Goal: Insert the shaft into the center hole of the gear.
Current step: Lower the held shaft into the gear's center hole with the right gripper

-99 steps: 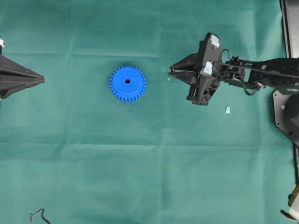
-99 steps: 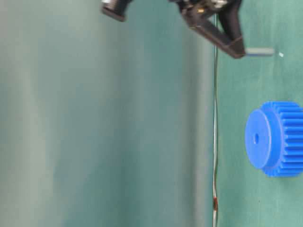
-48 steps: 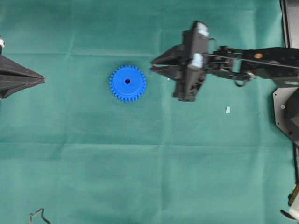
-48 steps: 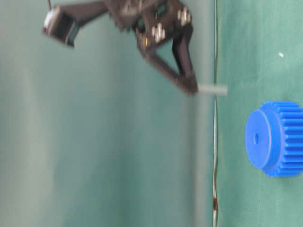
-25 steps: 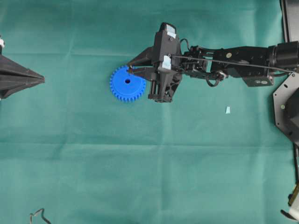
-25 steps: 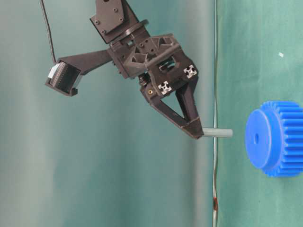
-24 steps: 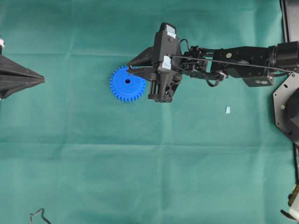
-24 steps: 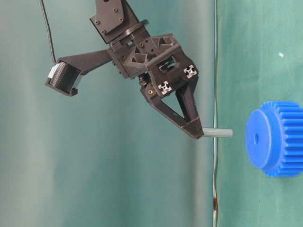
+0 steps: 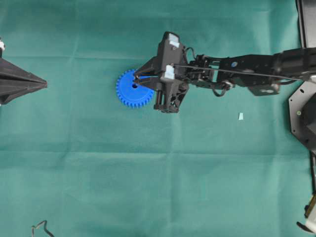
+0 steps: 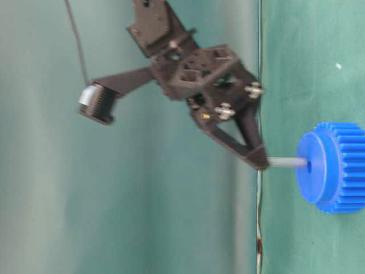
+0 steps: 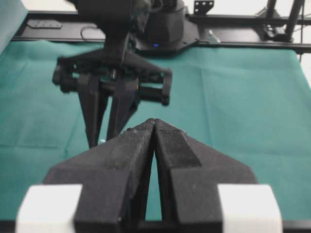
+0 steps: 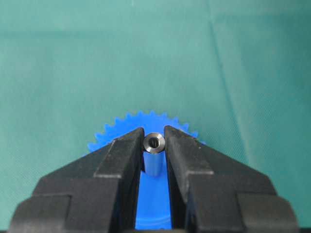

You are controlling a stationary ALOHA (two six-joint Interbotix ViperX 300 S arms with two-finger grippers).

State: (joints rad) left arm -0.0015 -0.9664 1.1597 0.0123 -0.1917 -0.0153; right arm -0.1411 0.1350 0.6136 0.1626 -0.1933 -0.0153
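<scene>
The blue gear [image 9: 129, 95] lies flat on the green cloth, left of centre. My right gripper [image 9: 137, 79] reaches over it and is shut on the shaft [image 10: 285, 162], a short silver-grey pin held upright. From table level the shaft's lower end touches the hub of the gear [image 10: 333, 168] at the center hole [image 10: 308, 167]; how far it has entered I cannot tell. In the right wrist view the shaft's top [image 12: 154, 142] sits between the fingertips over the gear [image 12: 154, 196]. My left gripper [image 9: 44, 85] is shut and empty at the far left, well away from the gear; it also shows in its own wrist view [image 11: 154, 122].
A small pale blue scrap [image 9: 241, 116] lies on the cloth right of the right gripper. A white speck [image 10: 339, 66] lies near the gear. A black frame [image 9: 302, 113] stands at the right edge. A cable end [image 9: 39, 228] shows at the bottom left.
My right gripper has carried the shaft left over the gear and lowered it; its lower end now meets the hub at the hole. The left gripper and gear have not moved.
</scene>
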